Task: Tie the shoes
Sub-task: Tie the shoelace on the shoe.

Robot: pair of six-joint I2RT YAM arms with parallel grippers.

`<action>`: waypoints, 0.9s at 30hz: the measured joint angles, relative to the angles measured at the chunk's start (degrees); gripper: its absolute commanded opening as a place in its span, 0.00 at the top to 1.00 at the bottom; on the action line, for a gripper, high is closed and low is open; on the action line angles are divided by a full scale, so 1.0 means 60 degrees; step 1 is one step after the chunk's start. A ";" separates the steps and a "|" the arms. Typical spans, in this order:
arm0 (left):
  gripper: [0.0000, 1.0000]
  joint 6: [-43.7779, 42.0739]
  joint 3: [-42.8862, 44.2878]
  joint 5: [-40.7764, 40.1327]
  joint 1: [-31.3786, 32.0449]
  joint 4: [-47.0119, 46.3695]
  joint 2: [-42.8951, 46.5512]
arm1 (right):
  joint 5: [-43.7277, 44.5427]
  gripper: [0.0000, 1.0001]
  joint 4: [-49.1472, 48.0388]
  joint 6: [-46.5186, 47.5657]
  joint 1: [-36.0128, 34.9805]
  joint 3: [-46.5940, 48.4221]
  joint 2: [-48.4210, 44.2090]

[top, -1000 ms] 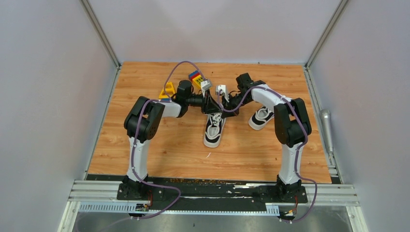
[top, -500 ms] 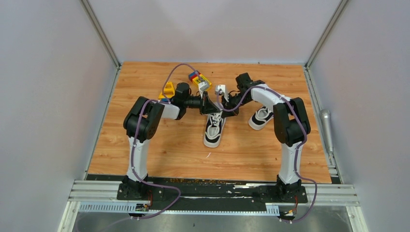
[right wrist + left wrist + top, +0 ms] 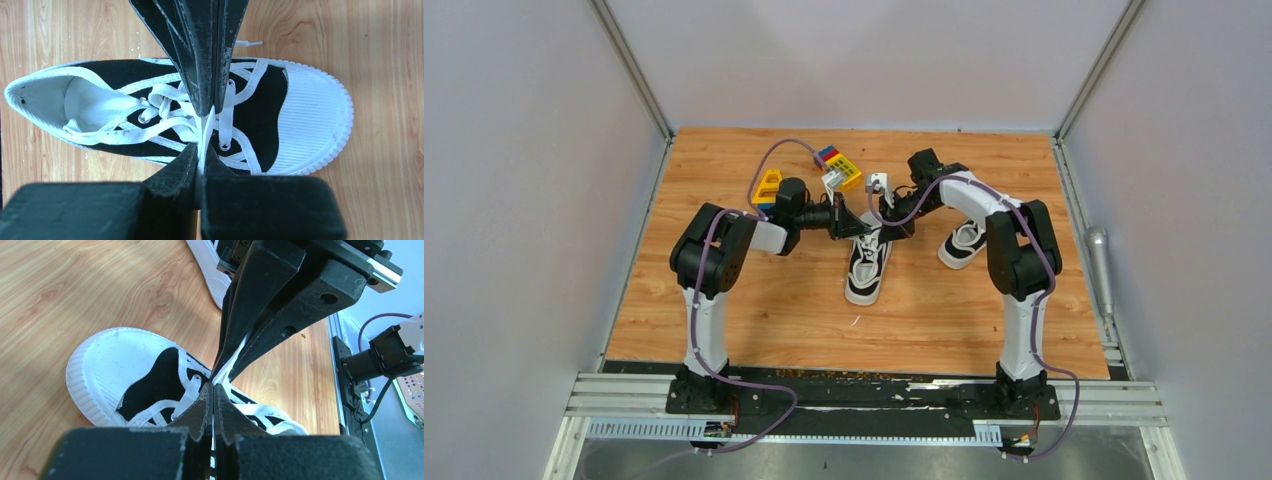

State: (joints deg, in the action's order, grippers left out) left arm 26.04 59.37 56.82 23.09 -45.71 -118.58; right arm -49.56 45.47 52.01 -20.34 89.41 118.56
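One black canvas shoe with a white toe cap lies mid-table, toe away from the arms' bases; its partner sits to the right. Above the first shoe's laces my left gripper and right gripper meet tip to tip. In the left wrist view my left gripper is shut on a white lace running up into the right fingers, over the shoe. In the right wrist view my right gripper is shut on the same lace, with the left fingers opposite, above the shoe.
Colourful toy blocks and a yellow block lie behind the left arm. A grey metal cylinder rests off the table's right edge. Grey walls enclose the wooden table on three sides.
My left gripper has shut on the lace and its arm has drawn slightly to the left. The right gripper has stayed shut on the lace, barely moving.
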 measured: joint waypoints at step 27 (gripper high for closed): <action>0.48 -0.1337 0.1530 0.0160 0.0503 0.0845 -0.0011 | 0.0015 0.96 0.0805 -0.0452 0.0153 0.0484 0.0372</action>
State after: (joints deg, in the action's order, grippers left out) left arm 18.02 68.55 57.78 26.11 -40.64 -118.65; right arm -49.47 50.30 49.30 -19.42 92.31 120.79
